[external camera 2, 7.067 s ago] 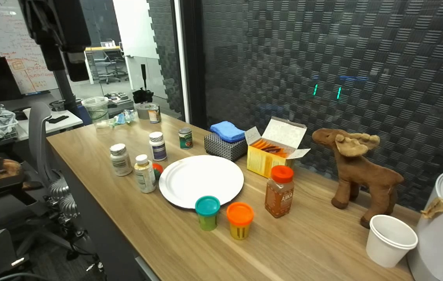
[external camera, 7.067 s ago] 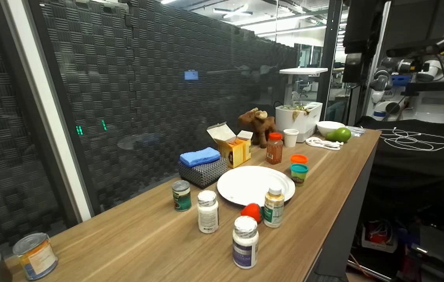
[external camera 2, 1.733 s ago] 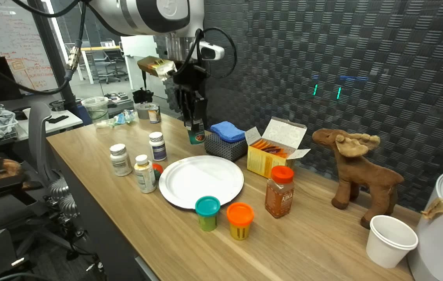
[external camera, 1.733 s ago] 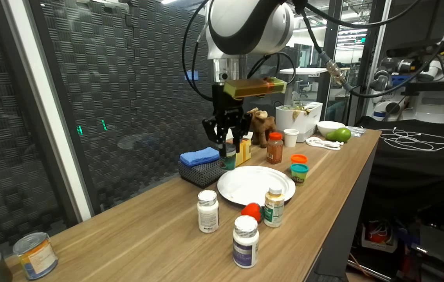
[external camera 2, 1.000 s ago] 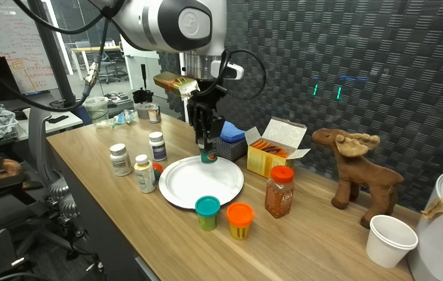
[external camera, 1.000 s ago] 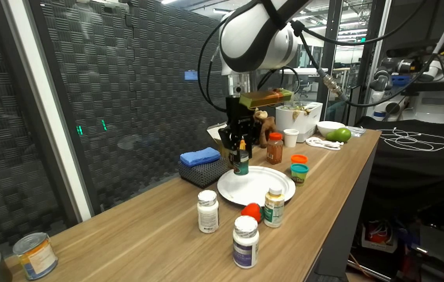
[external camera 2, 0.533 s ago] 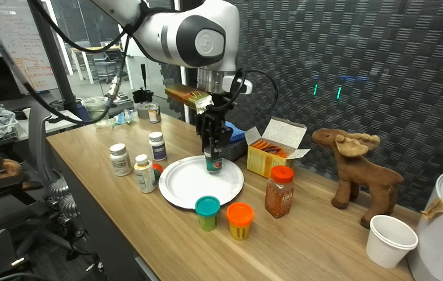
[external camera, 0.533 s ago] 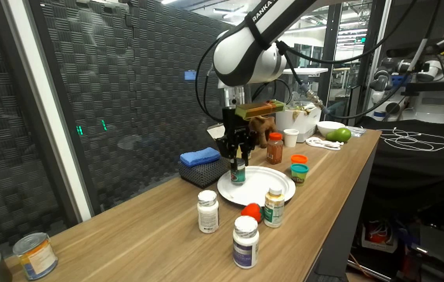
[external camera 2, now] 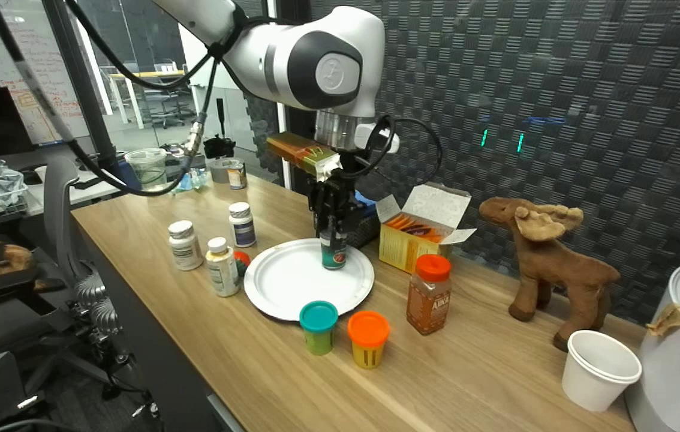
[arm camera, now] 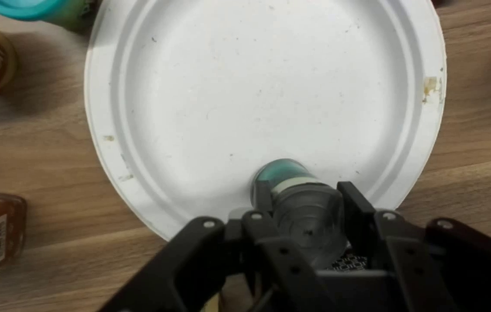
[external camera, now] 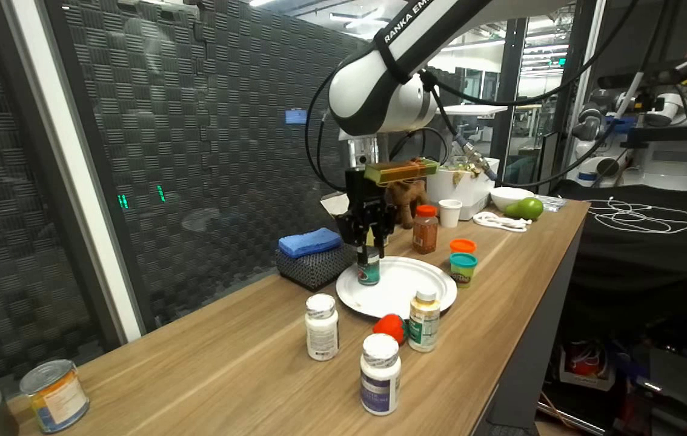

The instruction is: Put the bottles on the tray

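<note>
My gripper (external camera: 370,253) is shut on a small green can (external camera: 369,276), holding it upright. In the wrist view, one finger stands on each side of the can's metal top. The can is at the edge of the round white tray (external camera: 404,297) nearest the patterned box; whether its base touches the tray, I cannot tell. Three white-capped bottles stand on the table beside the tray: a plain white-labelled one (external camera: 322,330), a purple-labelled one (external camera: 380,381) and a green-labelled one (external camera: 423,324). A red-capped amber bottle (external camera 2: 430,300) stands on the tray's opposite side.
A patterned black box (external camera: 313,269) with a blue cloth and an open yellow box (external camera 2: 412,252) stand close behind the tray. Two Play-Doh tubs, teal-lidded (external camera 2: 318,327) and orange-lidded (external camera 2: 368,339), stand together beside the tray. A red toy (external camera: 391,327) lies between bottles and tray.
The green can stood on the table at first. My gripper took hold of it, carried it across to the tray and lowered it; over the last half second it has shifted only slightly.
</note>
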